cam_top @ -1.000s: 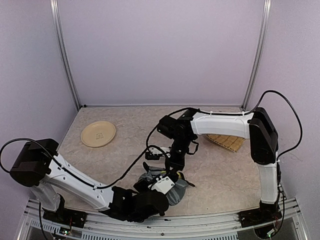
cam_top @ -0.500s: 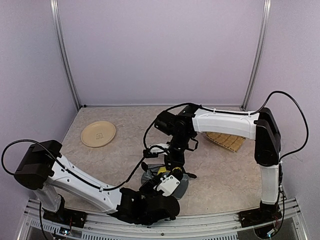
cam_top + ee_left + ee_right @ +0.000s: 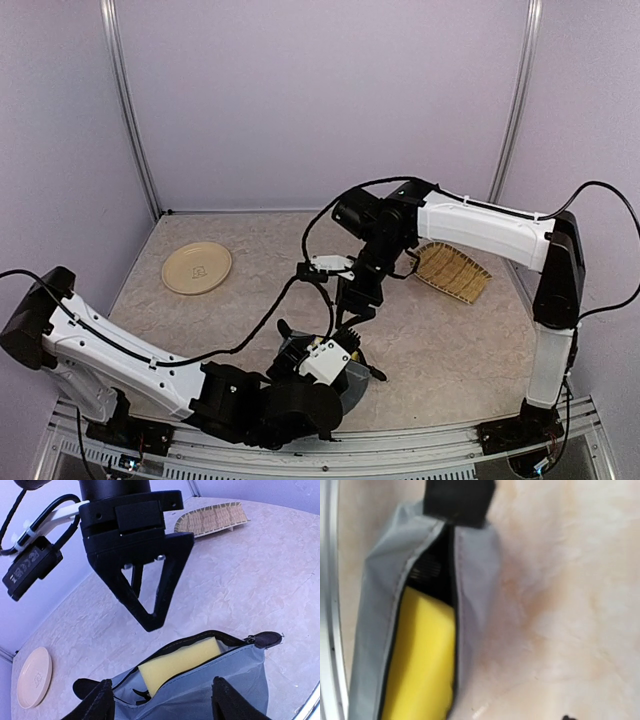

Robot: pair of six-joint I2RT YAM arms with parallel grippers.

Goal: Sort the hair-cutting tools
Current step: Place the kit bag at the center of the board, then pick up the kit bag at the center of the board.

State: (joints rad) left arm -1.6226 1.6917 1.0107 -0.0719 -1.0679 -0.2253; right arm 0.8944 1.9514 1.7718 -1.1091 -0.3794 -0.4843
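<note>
The grey zip pouch (image 3: 210,685) lies unzipped near the table's front edge, mostly hidden under my left wrist in the top view (image 3: 356,380). Inside it stands a yellow block (image 3: 180,662), also seen from above (image 3: 420,655). Beside the block a small black piece (image 3: 138,695) pokes up, and a dark ribbed thing (image 3: 426,570) sits deeper in; which hair-cutting tools these are I cannot tell. My left gripper (image 3: 165,702) is open, its fingers (image 3: 97,700) astride the pouch's near side. My right gripper (image 3: 150,622) hangs above the pouch mouth, open, holding nothing.
A round beige plate (image 3: 197,268) lies at the back left. A woven basket (image 3: 452,272) rests tilted at the back right. The metal front rail (image 3: 327,580) runs close beside the pouch. Cables loop from both arms over the middle.
Both grippers have gone from shut to open. The right arm has lifted away from the pouch mouth. The left arm's elbow has swung left, its wrist staying by the pouch.
</note>
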